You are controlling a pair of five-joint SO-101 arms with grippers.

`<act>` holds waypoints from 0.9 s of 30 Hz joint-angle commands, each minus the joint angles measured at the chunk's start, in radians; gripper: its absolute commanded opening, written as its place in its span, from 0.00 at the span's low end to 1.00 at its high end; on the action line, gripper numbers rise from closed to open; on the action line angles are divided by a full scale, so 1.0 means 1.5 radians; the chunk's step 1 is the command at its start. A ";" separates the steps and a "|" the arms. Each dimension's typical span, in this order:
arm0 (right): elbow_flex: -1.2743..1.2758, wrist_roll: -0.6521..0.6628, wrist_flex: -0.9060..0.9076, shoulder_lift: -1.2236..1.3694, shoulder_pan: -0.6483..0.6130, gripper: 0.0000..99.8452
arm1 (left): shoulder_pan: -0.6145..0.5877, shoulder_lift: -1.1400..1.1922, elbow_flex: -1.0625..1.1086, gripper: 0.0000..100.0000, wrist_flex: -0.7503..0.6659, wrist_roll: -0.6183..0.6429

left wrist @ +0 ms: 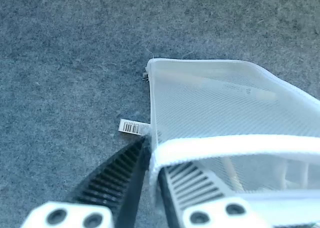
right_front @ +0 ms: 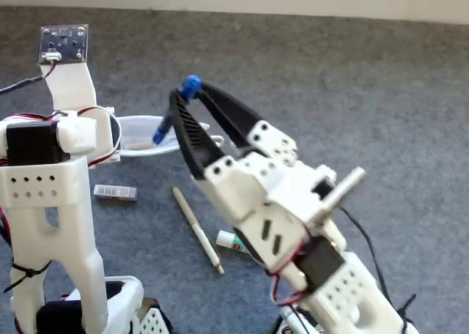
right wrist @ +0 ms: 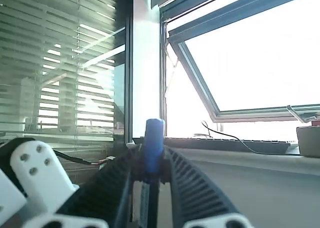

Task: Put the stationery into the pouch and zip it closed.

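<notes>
Grey carpet (left wrist: 65,63): left pincer (left wrist: 154,155) pinches the pouch (left wrist: 215,98) by its rim; right pincer (right wrist: 151,155) grips a blue pen (right wrist: 153,133).

Your right arm's black ribbed gripper (right wrist: 151,160) is clamped on a blue cylindrical pen (right wrist: 154,138), whose rounded end stands up past the fingertips. Behind it you see grey slatted window blinds (right wrist: 60,78) and a tilted-open window pane (right wrist: 250,53). A white plastic bracket (right wrist: 35,173) sits just beside the gripper.

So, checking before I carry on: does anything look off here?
Nothing spilled or damaged. The blue pen hangs steeply tilted in the right pincer, gripped near its cap, tip toward the pouch pinched by the left pincer.
</notes>
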 commanded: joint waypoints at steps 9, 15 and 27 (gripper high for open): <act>-0.006 -0.002 -0.143 0.193 0.056 0.01 | 0.007 -0.020 -0.003 0.01 0.001 -0.005; 0.049 -0.002 -0.146 0.193 0.052 0.01 | 0.007 -0.020 -0.003 0.01 0.001 -0.005; 0.140 -0.005 -0.140 0.144 0.052 0.03 | 0.007 -0.020 -0.003 0.01 -0.001 -0.005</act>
